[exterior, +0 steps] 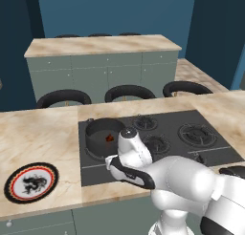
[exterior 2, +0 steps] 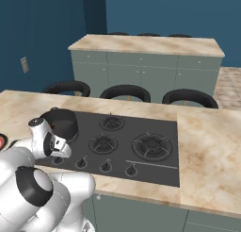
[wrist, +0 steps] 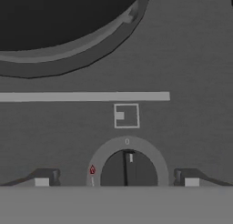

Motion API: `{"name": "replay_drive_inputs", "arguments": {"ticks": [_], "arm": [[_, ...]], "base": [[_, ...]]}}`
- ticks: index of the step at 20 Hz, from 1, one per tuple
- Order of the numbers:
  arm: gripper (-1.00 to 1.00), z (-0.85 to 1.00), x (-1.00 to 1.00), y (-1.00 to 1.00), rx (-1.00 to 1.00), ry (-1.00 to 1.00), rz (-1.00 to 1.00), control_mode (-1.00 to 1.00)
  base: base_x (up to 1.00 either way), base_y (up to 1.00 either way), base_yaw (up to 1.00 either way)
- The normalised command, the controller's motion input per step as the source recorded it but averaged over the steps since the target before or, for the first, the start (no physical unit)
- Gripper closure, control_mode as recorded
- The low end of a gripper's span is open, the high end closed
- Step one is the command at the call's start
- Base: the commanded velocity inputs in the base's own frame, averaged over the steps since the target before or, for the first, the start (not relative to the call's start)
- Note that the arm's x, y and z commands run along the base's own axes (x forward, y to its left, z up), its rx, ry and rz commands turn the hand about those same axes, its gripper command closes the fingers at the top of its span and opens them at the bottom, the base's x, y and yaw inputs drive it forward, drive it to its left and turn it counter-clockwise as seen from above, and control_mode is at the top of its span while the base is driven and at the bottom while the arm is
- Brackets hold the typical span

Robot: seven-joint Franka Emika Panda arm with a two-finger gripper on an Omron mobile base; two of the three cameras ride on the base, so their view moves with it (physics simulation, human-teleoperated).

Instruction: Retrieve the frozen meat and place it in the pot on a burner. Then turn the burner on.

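The dark grey pot (exterior: 101, 133) stands on the cooktop's near-left burner, also seen in the right base view (exterior 2: 61, 121) and as a curved rim at the top of the hand view (wrist: 73, 50). Inside it lies the frozen meat (exterior: 109, 138), a small reddish chunk. My gripper (wrist: 117, 180) points down at the cooktop's front strip, just in front of the pot. It is open, with one fingertip (wrist: 43, 178) on each side of a round black burner knob (wrist: 129, 169) and apart from it. The knob's white mark points to the 0 above it.
The black cooktop (exterior: 191, 153) has several burners, and more knobs (exterior 2: 105, 167) run along its front edge. A round black-and-red patterned plate (exterior: 31, 182) lies on the marble counter to the left. Black stools (exterior: 129, 93) and a second counter stand behind.
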Motion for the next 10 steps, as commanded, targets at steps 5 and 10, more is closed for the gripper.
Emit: {"name": "replay_drive_inputs", "arguments": {"ticks": [5, 10], "arm": [[-1.0, -0.43, 0.0, -0.27, 0.0, 0.06, 0.0, -1.0], [-1.0, -0.12, 0.0, -0.03, 0.0, 0.1, 0.0, -1.0]], "base": [[0.0, 0.0, 0.0], [0.0, 0.0, 0.0]]}}
